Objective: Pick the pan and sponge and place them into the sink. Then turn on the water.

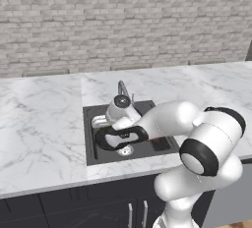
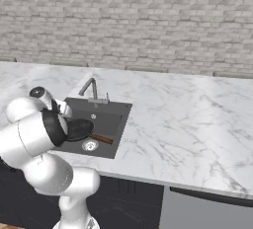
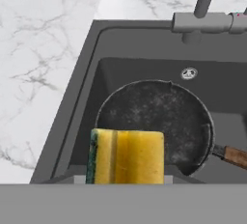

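Hand view shows the sponge [image 3: 126,156] clamped between the jaws, hanging above the sink [image 3: 82,88], over the near rim of the pan [image 3: 157,121] that already lies inside the basin. The faucet [image 3: 206,6] stands at the sink's far edge. A good release probably means lowering the sponge closer to the sink floor before parting the jaws, so it does not bounce out.

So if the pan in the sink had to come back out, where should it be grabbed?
By the wooden handle, I'd say, coming from above: it sticks out straight past the pan rim toward one side of the sink, narrow enough to pinch.
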Available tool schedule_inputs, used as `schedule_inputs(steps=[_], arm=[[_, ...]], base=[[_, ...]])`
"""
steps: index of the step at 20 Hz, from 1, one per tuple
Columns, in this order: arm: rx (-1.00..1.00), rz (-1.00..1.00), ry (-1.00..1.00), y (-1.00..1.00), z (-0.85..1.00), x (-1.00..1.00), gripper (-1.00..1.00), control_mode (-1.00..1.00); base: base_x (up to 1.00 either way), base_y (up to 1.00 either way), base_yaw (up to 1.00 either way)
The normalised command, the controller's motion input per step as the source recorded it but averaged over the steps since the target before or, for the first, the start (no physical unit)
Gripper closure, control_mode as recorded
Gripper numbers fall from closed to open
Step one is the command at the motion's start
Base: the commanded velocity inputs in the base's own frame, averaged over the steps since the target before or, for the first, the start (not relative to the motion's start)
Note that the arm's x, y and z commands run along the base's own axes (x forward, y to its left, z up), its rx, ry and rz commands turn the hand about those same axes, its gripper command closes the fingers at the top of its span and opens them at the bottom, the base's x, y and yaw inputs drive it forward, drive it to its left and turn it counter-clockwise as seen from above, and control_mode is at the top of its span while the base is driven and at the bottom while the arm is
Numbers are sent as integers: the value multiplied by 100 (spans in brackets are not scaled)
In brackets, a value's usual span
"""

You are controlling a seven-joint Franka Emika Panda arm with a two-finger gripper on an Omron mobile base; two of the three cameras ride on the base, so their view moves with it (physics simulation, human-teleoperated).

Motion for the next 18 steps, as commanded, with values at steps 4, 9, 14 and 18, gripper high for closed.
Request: schedule_inputs(steps=[4,9,14,18], arm=[[5,2,15,-37,0,31,100,-100],[0,5,17,-26,-13,20,100,-100],[-1,7,15,-10,-28,8,100,-100],[-5,8,12,0,-46,0,100,-100]], base=[[0,0,0],[0,0,0],[0,0,0],[0,0,0]])
